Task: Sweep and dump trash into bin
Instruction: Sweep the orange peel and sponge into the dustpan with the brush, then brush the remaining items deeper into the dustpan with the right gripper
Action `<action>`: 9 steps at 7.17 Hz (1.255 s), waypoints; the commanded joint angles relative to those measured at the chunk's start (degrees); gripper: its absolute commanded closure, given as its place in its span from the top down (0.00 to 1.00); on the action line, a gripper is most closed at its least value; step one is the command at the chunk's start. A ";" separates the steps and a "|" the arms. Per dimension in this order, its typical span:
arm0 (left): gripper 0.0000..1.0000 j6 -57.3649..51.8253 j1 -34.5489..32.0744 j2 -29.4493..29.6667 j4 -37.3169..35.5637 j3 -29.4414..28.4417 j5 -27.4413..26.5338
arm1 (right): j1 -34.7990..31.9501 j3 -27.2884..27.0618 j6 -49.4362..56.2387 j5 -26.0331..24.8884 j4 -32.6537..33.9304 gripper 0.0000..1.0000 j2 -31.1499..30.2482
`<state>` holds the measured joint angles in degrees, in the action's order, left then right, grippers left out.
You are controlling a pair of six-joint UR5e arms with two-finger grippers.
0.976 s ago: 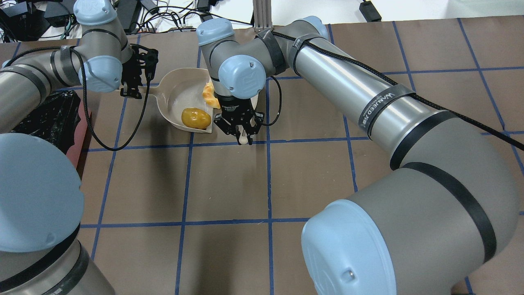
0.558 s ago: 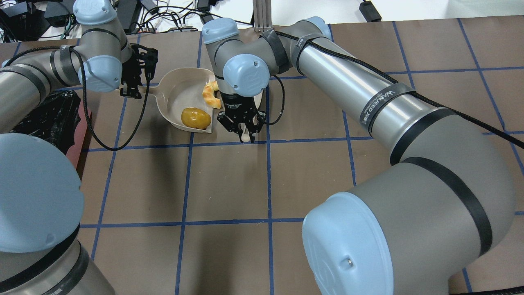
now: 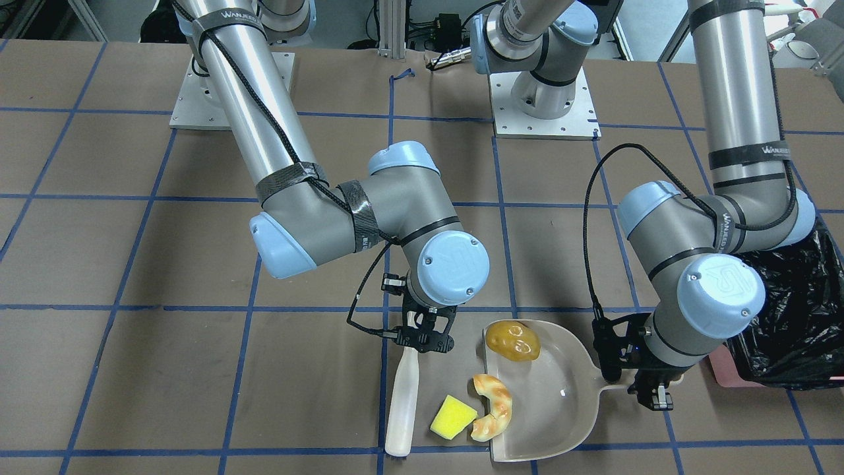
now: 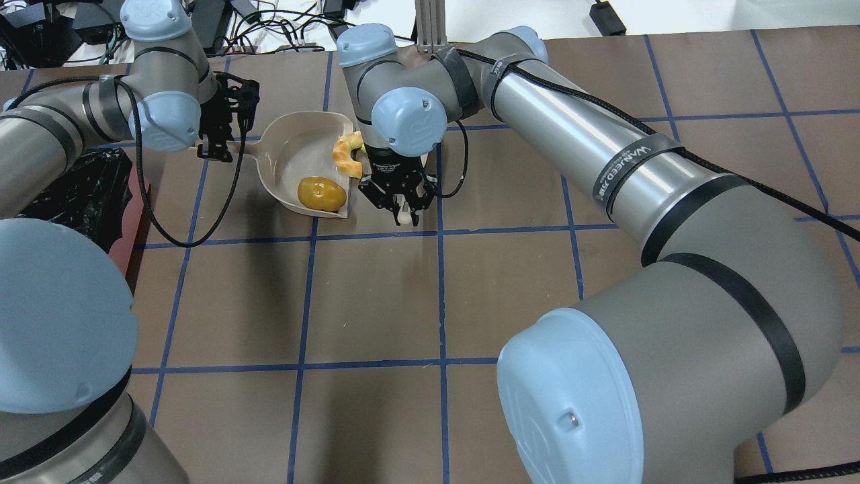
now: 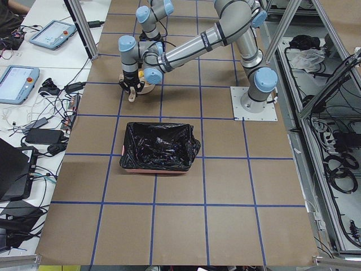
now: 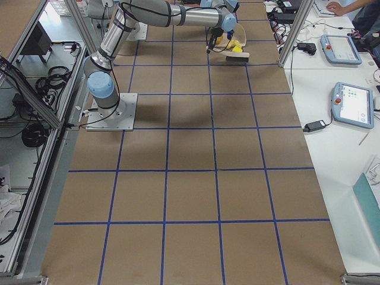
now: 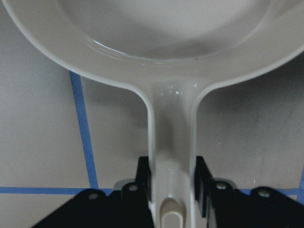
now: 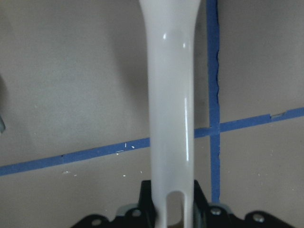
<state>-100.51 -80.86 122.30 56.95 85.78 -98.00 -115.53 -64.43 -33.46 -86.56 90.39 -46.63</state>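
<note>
Sweeping hand: the right hand (image 4: 401, 202) is closed on the white brush (image 3: 403, 396) handle and has moved farther from the robot across the desk (image 3: 132, 369).
Left hand (image 7: 172, 178): stays clamped on the beige dustpan (image 3: 567, 409) handle.
Potato (image 3: 513, 341): unmoved, inside the dustpan.
Croissant (image 3: 493, 406): on the dustpan's lip, more exposed in the overhead view.
Sponge (image 3: 453, 417): on the desk, between brush and croissant.
Bin (image 3: 801, 310): beyond the left hand, unchanged.

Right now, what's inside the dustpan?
The potato lies fully inside the dustpan. The croissant straddles its open lip, partly in. The sponge is outside, on the table. The pan floor under the potato is covered.
</note>
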 commanded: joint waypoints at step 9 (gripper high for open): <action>0.24 0.22 0.00 0.14 0.00 0.00 -0.70 | -4.43 0.89 -2.57 11.06 -0.74 0.00 0.75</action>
<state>-100.41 -80.86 122.39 56.95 85.78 -98.23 -118.79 -63.70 -35.55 -76.40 89.50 -46.10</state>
